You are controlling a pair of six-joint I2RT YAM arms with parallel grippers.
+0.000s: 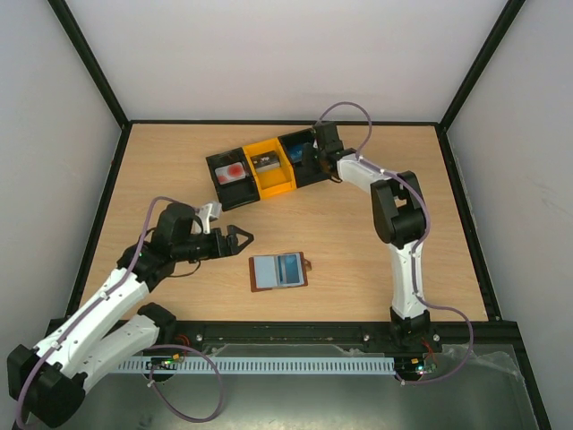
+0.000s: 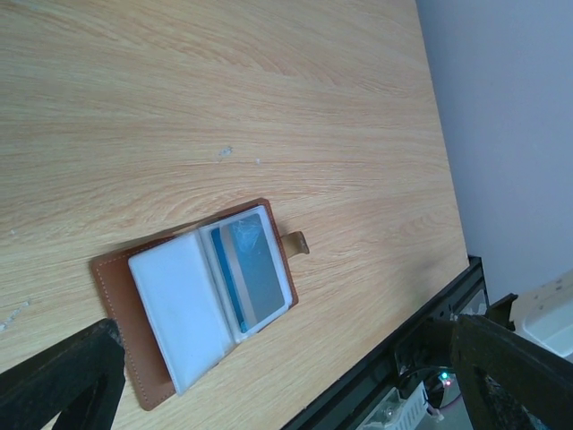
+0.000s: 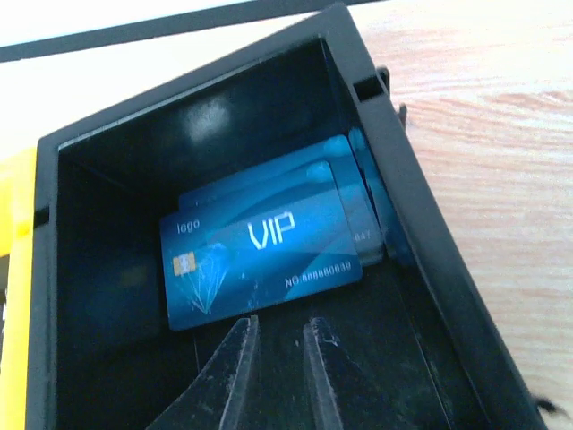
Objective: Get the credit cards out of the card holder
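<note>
The pale wooden table (image 1: 376, 260) carries everything, and two white-and-black arms reach over it. The right arm (image 1: 398, 215) stretches to the far side, elbow raised and wrist tipped down. The left arm (image 1: 134, 278) lies low across the near left, its forearm pointing right. At the far middle lies the black-and-yellow three-part plastic tray (image 1: 277, 186). The right gripper (image 3: 279, 336) hangs just inside its right-hand black compartment, its fingers drawn to a narrow slit with nothing between them, above the blue plastic credit cards marked VIP (image 3: 260, 251) lying flat on its floor. The left gripper (image 1: 236, 237) is spread wide and empty, near the left side of the small brown leather card holder (image 1: 277, 270). The holder lies open near the table's middle front, well apart from the tray. Through its right clear pocket a blue-striped card (image 2: 255, 273) shows, so the job looks unfinished. To do it well, I judge, the right gripper should rise straight clear of the compartment walls. The left should then pin the holder's left leaf while the card is drawn out. Which way that pocket opens I cannot tell.
</note>
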